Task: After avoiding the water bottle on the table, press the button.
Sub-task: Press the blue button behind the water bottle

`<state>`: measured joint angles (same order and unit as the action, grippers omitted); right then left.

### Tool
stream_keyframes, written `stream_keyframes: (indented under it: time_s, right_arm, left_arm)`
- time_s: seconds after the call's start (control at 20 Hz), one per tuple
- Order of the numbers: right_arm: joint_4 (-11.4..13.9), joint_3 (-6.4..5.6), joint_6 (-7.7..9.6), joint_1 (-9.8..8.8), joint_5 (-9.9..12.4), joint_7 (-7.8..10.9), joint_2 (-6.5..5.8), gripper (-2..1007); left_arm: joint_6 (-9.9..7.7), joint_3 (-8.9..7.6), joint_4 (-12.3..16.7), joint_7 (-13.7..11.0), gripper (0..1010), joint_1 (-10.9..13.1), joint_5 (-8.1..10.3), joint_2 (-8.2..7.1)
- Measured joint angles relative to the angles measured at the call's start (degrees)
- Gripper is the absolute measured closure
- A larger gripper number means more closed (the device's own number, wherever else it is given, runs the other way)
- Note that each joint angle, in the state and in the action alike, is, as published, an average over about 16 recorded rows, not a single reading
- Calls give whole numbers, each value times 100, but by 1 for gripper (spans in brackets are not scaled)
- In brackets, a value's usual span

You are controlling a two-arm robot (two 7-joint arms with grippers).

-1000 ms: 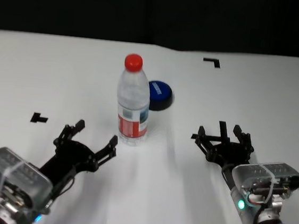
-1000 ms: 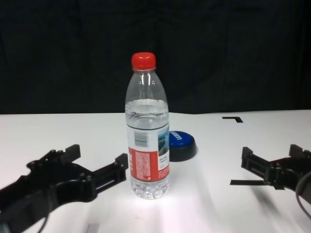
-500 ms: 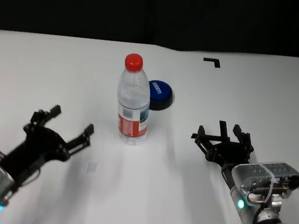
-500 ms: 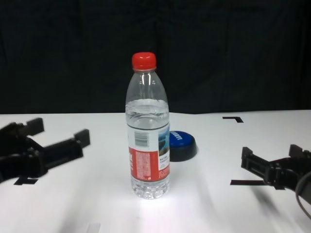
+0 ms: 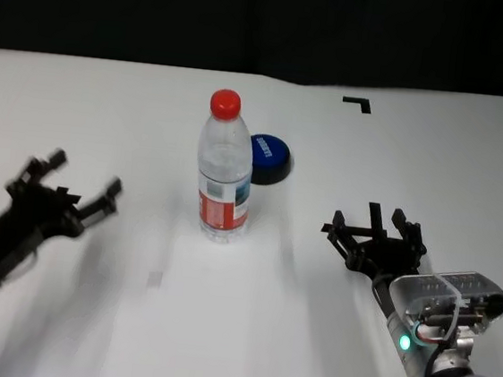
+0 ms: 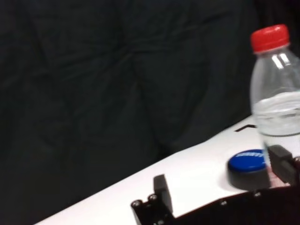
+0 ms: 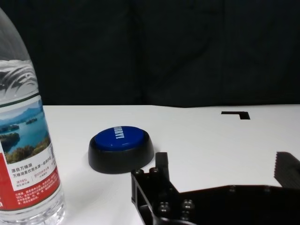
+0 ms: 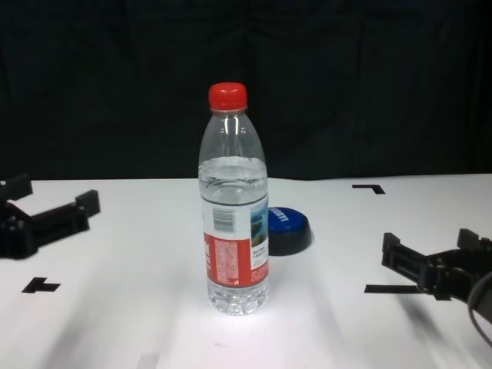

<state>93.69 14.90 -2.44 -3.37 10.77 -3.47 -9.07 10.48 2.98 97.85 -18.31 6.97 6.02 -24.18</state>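
Note:
The water bottle (image 5: pixel 224 172) stands upright mid-table, clear with a red cap and a red label. Just behind it to the right sits the low blue button (image 5: pixel 269 159) on its black base. My left gripper (image 5: pixel 82 178) hovers open and empty well left of the bottle, clear of it. In the left wrist view the bottle (image 6: pixel 276 103) and the button (image 6: pixel 246 166) appear beyond its fingers (image 6: pixel 161 192). My right gripper (image 5: pixel 374 221) rests open and empty near the front right. The right wrist view shows the button (image 7: pixel 121 147) ahead and the bottle (image 7: pixel 23 140) beside it.
The white table (image 5: pixel 108 101) carries black tape marks: a corner (image 5: pixel 358 102) at the back right and a T shape (image 8: pixel 40 286) at the front left. A dark curtain backs the far edge.
My left gripper has swung leftward, away from the bottle it was close beside a second ago. The bottle, button and right arm have not moved.

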Motion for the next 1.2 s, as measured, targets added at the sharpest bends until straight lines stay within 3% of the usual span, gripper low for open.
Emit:
stream_keyframes:
  time_s: [0.35,0.8,1.2]
  right_arm:
    - [0,0,0,0,0,0,0,2]
    - [0,0,0,0,0,0,0,2]
    - [0,0,0,0,0,0,-1,2]
  left_arm:
    - [86,126,-830,-64,7,-803,-45,68]
    - [164,631,-1824,-171,7,-1898,-266,290]
    - [197,1005,-2201,-185,7,-2381,-472,425]
